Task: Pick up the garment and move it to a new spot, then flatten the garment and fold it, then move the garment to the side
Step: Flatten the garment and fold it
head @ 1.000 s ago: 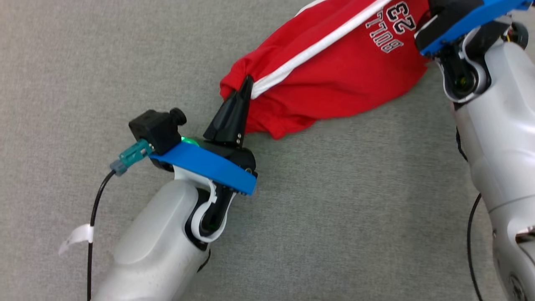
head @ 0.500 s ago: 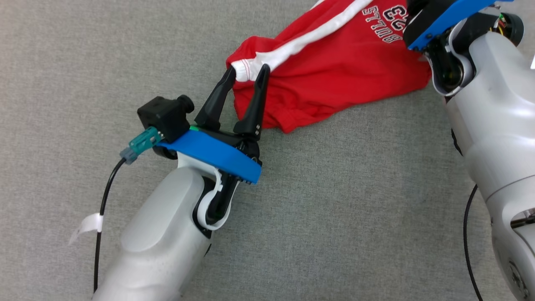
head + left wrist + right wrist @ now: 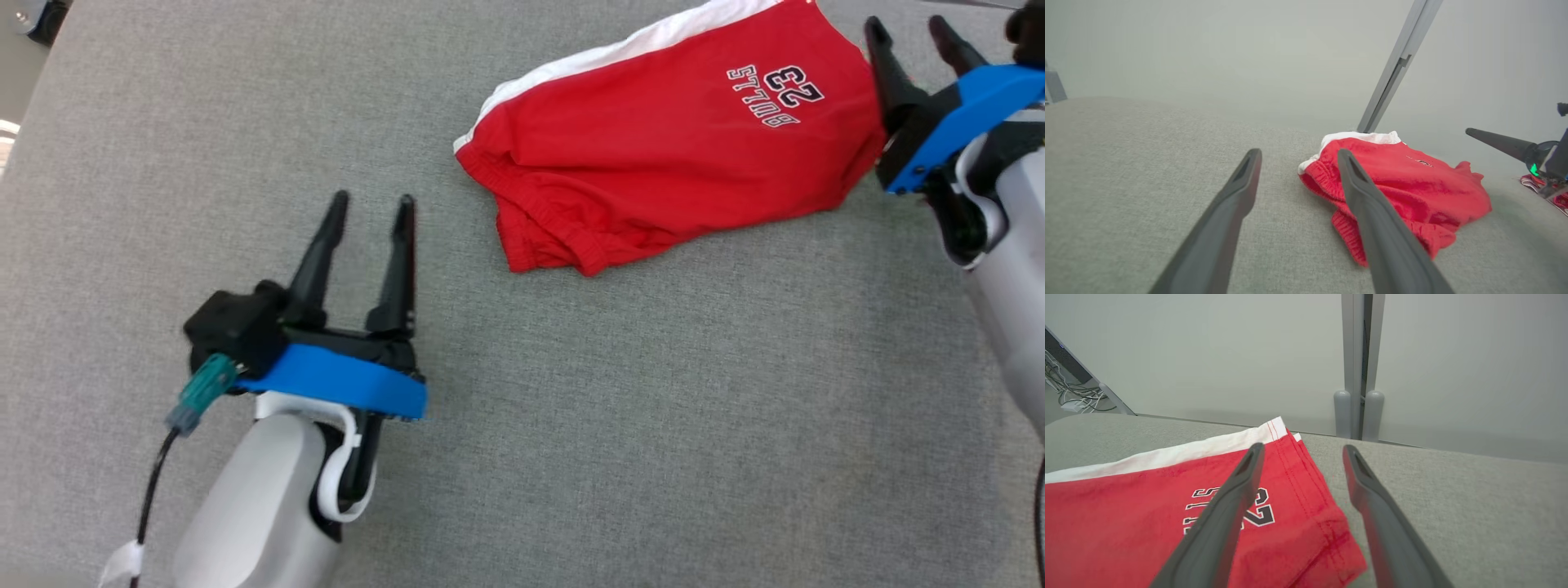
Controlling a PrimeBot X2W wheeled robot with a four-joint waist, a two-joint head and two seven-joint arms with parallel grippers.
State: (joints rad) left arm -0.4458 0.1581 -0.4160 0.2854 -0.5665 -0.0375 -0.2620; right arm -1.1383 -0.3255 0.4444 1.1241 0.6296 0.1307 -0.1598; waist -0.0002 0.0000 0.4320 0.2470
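Red shorts (image 3: 678, 155) with a white side stripe and "BULLS 23" lettering lie folded on the grey table (image 3: 612, 425), toward the back right. My left gripper (image 3: 371, 200) is open, well to the left of the shorts and apart from them. In the left wrist view the shorts (image 3: 1412, 183) lie just beyond my open left gripper (image 3: 1298, 157). My right gripper (image 3: 906, 28) is open beside the shorts' right edge, not touching. In the right wrist view the open right gripper (image 3: 1302, 451) hovers over the hem corner of the shorts (image 3: 1126, 522).
The grey fabric table runs wide to the front and left. A pale wall with a grey vertical post (image 3: 1359, 363) stands behind its far edge. Cables (image 3: 1073, 396) hang at the far left, off the table.
My left gripper has let go of the waistband and pulled back to the left. My right gripper has also opened and drawn away. The shorts now lie flat on the table.
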